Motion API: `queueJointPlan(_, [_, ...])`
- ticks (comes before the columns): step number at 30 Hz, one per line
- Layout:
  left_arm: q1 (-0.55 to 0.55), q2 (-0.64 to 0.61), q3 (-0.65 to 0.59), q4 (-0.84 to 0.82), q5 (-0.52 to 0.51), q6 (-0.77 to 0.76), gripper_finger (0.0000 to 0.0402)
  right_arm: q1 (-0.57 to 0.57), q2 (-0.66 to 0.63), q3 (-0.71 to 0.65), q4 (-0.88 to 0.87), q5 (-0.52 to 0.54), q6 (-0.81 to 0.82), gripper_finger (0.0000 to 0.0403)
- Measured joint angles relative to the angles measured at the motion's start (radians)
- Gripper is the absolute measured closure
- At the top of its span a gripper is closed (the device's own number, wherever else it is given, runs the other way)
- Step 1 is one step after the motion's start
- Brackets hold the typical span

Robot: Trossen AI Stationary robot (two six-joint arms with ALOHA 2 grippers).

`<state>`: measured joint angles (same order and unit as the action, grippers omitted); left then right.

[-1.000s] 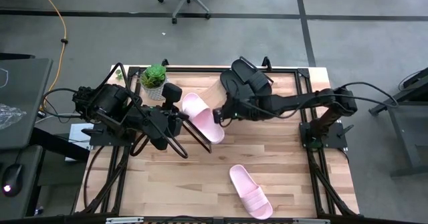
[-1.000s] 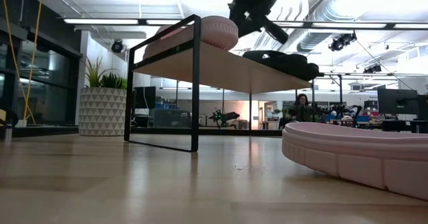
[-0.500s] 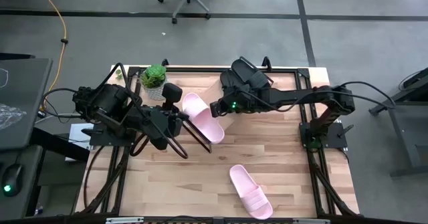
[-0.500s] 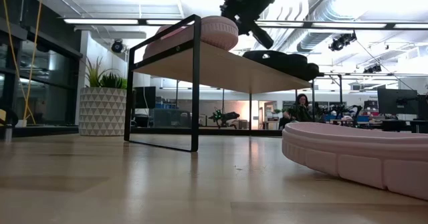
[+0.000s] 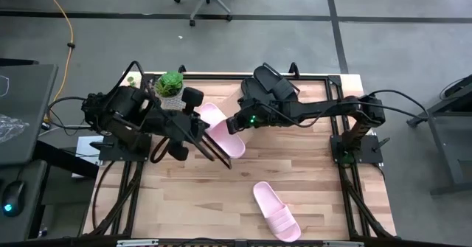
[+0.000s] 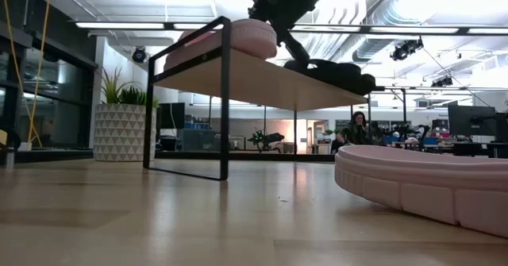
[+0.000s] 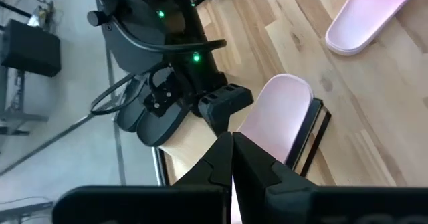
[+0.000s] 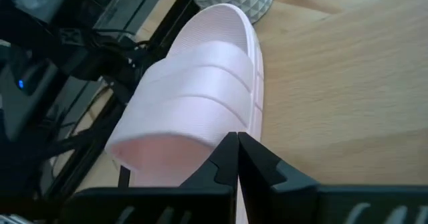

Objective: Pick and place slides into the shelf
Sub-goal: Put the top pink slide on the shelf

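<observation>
The shelf [image 5: 245, 101] stands at the table's far middle, and the black pair [image 5: 270, 85] lies on its right half. One pink slide [image 5: 220, 129] lies slanted on its left end, strap toward the far side. The other pink slide [image 5: 276, 211] rests sole-down on the table near the front edge. My right gripper [image 5: 233, 124] is shut at the shelved pink slide's right edge. My left gripper [image 5: 200, 129] is shut just left of that slide, over the shelf's left end. My right gripper [image 8: 237, 142] has its shut fingertips against the pink slide's long right rim [image 8: 249, 120] beside the strap, coming from the table's right and slanting down. The slide lies flat on the shelf board. My left gripper [image 7: 232, 140] is close to the shelf's left end; whether it touches I cannot tell.
A potted plant [image 5: 169, 85] in a white patterned pot stands at the far left corner, close behind the shelf. The near half of the tabletop holds only the loose pink slide [image 6: 429, 183]. A person sits in the room beyond the table.
My right gripper has moved toward the table's left, against the pink slide on the shelf. In the low view the slide and the shelf's front post have shifted slightly left. My left gripper has barely moved.
</observation>
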<state>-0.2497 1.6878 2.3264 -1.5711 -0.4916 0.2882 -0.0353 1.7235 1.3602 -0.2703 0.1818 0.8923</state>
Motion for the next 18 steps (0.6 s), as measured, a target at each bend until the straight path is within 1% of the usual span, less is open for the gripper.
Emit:
queueJointPlan(15, [0.007,0.000,0.000,0.000,0.013,0.003,0.0401,0.009,0.007,0.000,-0.006,0.039,-0.003,0.0403])
queueJointPlan(18, [0.007,0.000,0.000,0.000,0.013,0.003,0.0401,0.010,0.007,0.021,-0.075,0.056,-0.003,0.0403])
